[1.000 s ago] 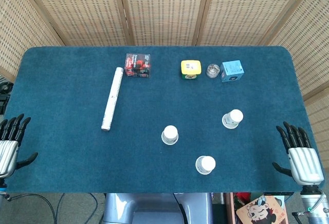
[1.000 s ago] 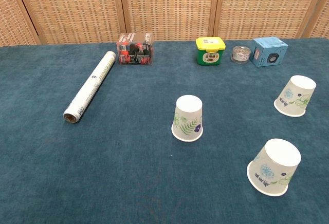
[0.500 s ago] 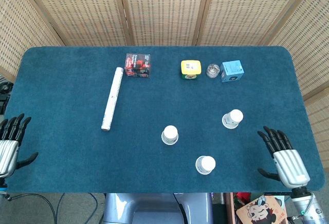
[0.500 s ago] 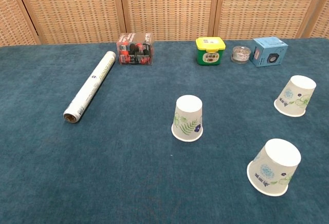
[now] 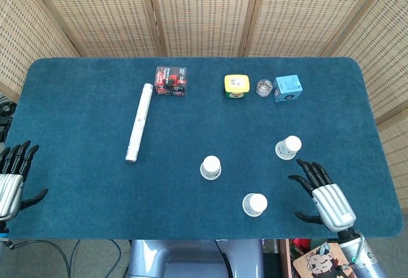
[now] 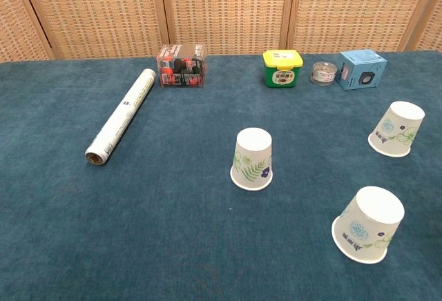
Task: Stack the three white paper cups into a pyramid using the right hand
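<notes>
Three white paper cups stand upside down and apart on the blue table: a middle cup (image 5: 210,167) (image 6: 252,159), a near cup (image 5: 255,204) (image 6: 368,224), and a right cup (image 5: 288,147) (image 6: 396,129). My right hand (image 5: 323,193) hovers over the table's front right, fingers spread and empty, just right of the near cup and below the right cup. My left hand (image 5: 13,176) rests open at the table's front left edge, far from the cups. The chest view shows neither hand.
Along the far side sit a clear box of red and black items (image 5: 171,81), a yellow-lidded green tub (image 5: 236,86), a small clear jar (image 5: 264,88) and a light blue box (image 5: 287,88). A white roll (image 5: 139,122) lies left of centre.
My right hand has moved left from the table's right edge toward the near and right cups, fingers still spread. The cups and the left hand have not moved.
</notes>
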Available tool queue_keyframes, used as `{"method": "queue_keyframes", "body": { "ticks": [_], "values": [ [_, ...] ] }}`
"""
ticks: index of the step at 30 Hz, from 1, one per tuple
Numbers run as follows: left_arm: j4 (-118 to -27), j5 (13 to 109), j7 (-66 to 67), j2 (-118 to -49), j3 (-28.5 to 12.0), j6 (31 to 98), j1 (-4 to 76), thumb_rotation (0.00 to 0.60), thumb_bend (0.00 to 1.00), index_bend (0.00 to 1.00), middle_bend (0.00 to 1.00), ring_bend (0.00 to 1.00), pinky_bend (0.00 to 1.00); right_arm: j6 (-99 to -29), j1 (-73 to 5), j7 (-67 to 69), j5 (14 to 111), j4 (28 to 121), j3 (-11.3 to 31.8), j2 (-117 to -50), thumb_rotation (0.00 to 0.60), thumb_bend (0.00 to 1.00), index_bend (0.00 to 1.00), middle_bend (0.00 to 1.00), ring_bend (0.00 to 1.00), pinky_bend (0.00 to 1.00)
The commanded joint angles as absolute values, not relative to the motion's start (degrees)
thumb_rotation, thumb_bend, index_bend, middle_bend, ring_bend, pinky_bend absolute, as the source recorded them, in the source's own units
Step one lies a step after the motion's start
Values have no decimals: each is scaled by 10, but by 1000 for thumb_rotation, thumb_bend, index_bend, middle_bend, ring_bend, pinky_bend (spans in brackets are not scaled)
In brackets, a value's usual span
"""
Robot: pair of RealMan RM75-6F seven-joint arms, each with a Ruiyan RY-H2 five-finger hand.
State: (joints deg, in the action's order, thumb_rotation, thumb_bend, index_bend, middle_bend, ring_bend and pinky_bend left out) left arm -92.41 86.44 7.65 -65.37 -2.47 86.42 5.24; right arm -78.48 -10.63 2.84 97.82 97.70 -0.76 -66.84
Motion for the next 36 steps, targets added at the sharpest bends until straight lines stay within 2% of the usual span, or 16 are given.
{"method": "queue_keyframes", "body": {
  "ticks": [1,7,15,36],
  "values": [
    [-923,863,76,-654,-25,862,53,600,209,0,0,0,0,-769,-117,33,977,980,-10,-679,600,80,292,0,0,0],
    [-923,863,78,-655,-25,859,55,600,209,0,0,0,0,-726,-137,-7,965,993,-11,-714,600,80,343,0,0,0],
    [-923,867,69,-653,-25,865,53,600,208,0,0,0,0,-692,-154,-58,955,1015,-15,-750,600,80,361,0,0,0],
    [-922,865,69,-654,-25,863,54,600,209,0,0,0,0,-642,-182,-90,874,998,2,-775,600,80,361,0,0,0]
  ]
}}
